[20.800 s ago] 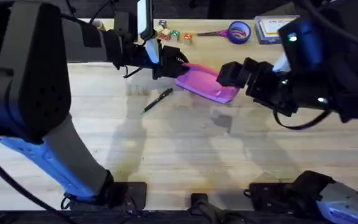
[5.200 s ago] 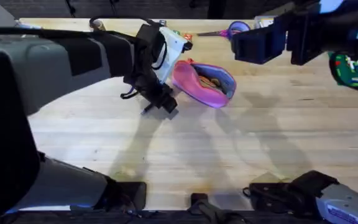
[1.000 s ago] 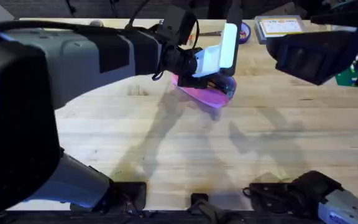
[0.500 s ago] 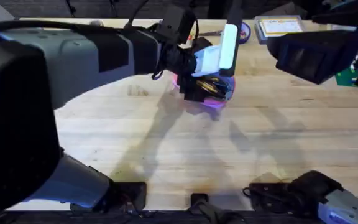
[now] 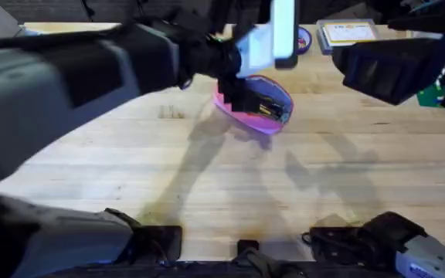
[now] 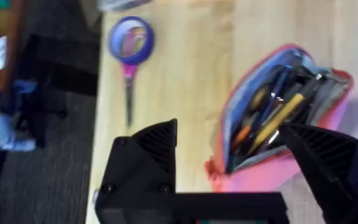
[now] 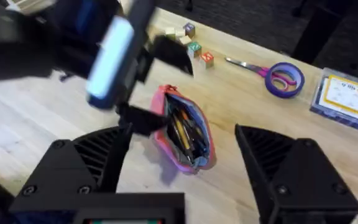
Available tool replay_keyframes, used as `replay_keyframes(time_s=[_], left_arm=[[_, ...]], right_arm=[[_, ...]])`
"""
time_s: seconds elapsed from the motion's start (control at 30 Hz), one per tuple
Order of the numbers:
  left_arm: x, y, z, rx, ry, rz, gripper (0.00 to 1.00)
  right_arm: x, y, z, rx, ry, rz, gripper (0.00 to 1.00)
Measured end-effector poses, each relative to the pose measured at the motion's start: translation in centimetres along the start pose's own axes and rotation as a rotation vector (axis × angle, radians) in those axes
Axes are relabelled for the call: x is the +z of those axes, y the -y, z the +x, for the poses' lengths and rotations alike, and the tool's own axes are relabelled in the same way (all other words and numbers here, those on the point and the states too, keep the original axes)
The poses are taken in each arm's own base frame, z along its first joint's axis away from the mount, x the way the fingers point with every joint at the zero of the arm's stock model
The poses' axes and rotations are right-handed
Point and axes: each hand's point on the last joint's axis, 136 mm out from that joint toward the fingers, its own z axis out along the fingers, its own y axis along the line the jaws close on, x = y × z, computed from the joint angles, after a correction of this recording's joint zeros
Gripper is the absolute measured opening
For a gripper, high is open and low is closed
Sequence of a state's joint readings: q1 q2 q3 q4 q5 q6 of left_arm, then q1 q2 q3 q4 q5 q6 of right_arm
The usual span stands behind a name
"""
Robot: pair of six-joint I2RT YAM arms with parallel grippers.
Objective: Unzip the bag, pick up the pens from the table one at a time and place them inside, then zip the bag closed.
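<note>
The pink bag (image 5: 263, 117) lies on the table (image 5: 230, 185) toward the back middle, unzipped and gaping. Several pens (image 6: 271, 119) lie inside it, dark, yellow and orange ones among them; they also appear in the right wrist view as pens (image 7: 184, 133). My left gripper (image 5: 246, 94) hangs just above the bag's left end. In its wrist view the left gripper (image 6: 229, 132) is open, with nothing between its fingers. My right gripper (image 5: 388, 66) hovers high at the back right, well away from the bag. In its own view the right gripper (image 7: 184, 132) is open and holds nothing.
Purple-handled scissors (image 7: 278, 78) lie at the table's back edge, next to a roll of purple tape and left of a clear box. Small coloured blocks (image 7: 191, 37) sit at the back, left of the scissors. The front half of the wooden table is bare planks.
My left arm has risen toward the camera, lifting its gripper off the bag's opening. More of the bag's inside now shows. The right arm has risen too.
</note>
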State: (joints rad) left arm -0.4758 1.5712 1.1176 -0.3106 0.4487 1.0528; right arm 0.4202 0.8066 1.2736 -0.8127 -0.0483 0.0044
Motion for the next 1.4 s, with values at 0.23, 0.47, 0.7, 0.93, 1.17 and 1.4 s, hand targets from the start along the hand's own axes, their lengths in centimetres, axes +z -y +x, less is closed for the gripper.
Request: replay_keyframes(time_s=[0.23, 0.47, 0.7, 0.93, 1.17, 1.4], left_arm=[[-4.8, -2.9, -0.7, -0.135, 0.015, -0.116, 0.992], [-8.3, -2.3, -1.0, -0.222, 0.002, -0.132, 0.993], [-11.6, -1.4, -2.2, -0.23, 0.01, -0.153, 0.992], [-13.5, -1.9, -2.5, -0.221, 0.009, -0.209, 0.993], [-13.6, -1.8, -1.8, -0.236, -0.026, -0.216, 0.993], [-13.6, -1.7, -1.7, -0.239, -0.031, -0.215, 0.993]], right_arm=[[0.0, 0.0, 0.9, 0.003, -0.035, 0.0, 0.998], [0.0, 0.0, 0.9, 0.003, -0.037, 0.0, 0.998], [1.9, 0.3, 0.5, 0.053, -0.051, 0.009, 0.998], [7.7, 2.3, -0.4, 0.126, -0.075, 0.087, 0.998], [10.7, 4.8, -1.0, 0.219, -0.055, 0.165, 0.998], [10.7, 5.1, -2.3, 0.237, -0.001, 0.171, 0.998]])
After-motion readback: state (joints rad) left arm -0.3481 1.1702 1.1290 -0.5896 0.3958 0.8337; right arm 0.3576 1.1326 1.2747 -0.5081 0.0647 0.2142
